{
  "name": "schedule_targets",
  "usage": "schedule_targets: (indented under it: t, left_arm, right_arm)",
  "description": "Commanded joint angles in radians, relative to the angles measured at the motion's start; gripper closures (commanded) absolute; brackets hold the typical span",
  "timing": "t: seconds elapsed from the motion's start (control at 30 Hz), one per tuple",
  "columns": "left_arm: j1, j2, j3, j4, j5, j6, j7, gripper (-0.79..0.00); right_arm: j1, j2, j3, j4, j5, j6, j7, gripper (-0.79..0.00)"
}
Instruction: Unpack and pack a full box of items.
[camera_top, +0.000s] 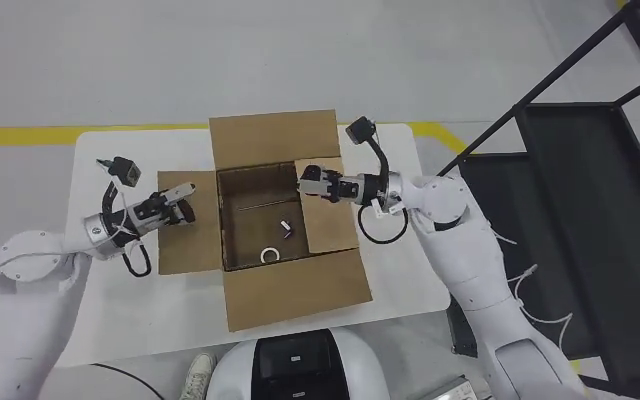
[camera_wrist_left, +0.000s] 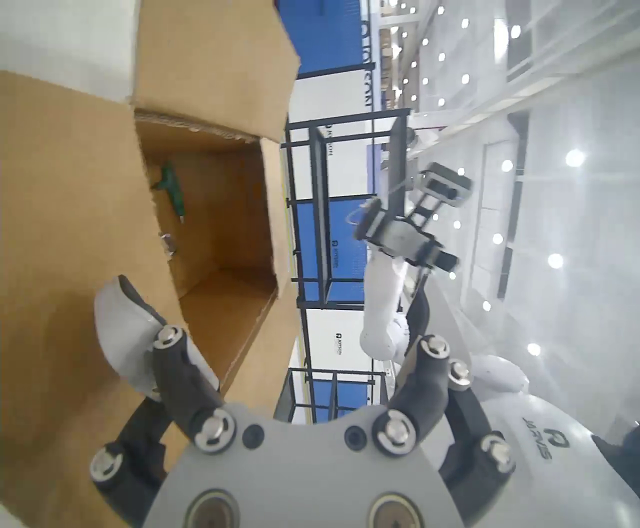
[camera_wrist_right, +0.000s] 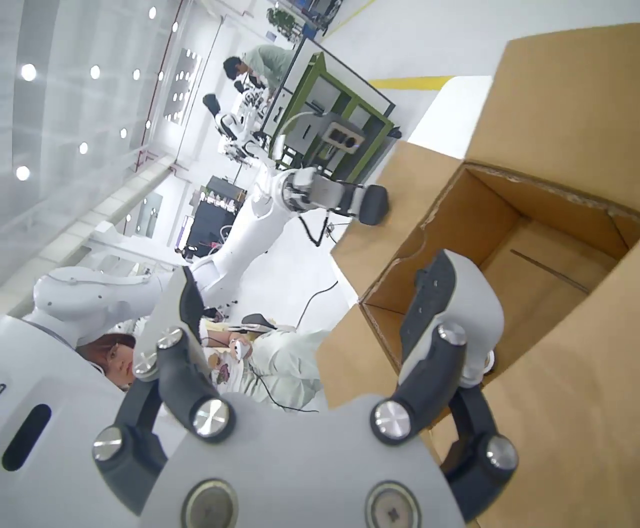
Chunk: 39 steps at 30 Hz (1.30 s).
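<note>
Right end effector (camera_top: 303, 180) — over box (camera_top: 272, 140) rim.

box (camera_top: 290, 290): matt brown corrugated cardboard, rough cut edges | table (camera_top: 120, 150): smooth matt white

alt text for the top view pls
An open cardboard box sits on a white table with the left and front flaps folded out and the right flap leaning in, a small white ring and a small dark item on its floor. The left gripper is over one side flap and the right gripper at the opposite rim, both open and empty.
</note>
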Motion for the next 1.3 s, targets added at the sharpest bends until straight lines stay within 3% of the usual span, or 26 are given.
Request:
schedule_targets:
  t: [0.0,0.17,0.33,0.47,0.63,1.27]
  left_arm:
    - [0.031,0.007,-0.057,-0.07,-0.03,-0.024,-0.04,-0.785]
    - [0.047,0.014,-0.077,-0.203,0.01,-0.024,-0.081,-0.785]
    - [-0.015,0.005,0.028,-0.272,0.068,0.007,-0.082,-0.785]
    - [-0.104,-0.013,0.166,-0.246,0.095,0.043,-0.073,-0.785]
    - [-0.232,-0.046,0.316,-0.15,0.084,0.052,-0.037,-0.785]
    - [-0.224,-0.05,0.328,-0.136,0.093,0.063,0.001,-0.785]
  right_arm:
    - [-0.012,0.005,0.017,0.029,0.028,0.028,0.012,-0.785]
    - [-0.051,0.023,0.092,0.103,0.119,0.025,0.067,-0.785]
    - [-0.128,0.041,0.172,0.108,0.19,-0.024,0.087,-0.785]
    - [-0.194,0.054,0.227,0.094,0.219,-0.041,0.085,-0.785]
    - [-0.233,0.064,0.254,0.073,0.232,-0.035,0.082,-0.785]
    - [-0.232,0.067,0.256,0.08,0.251,-0.039,0.082,-0.785]
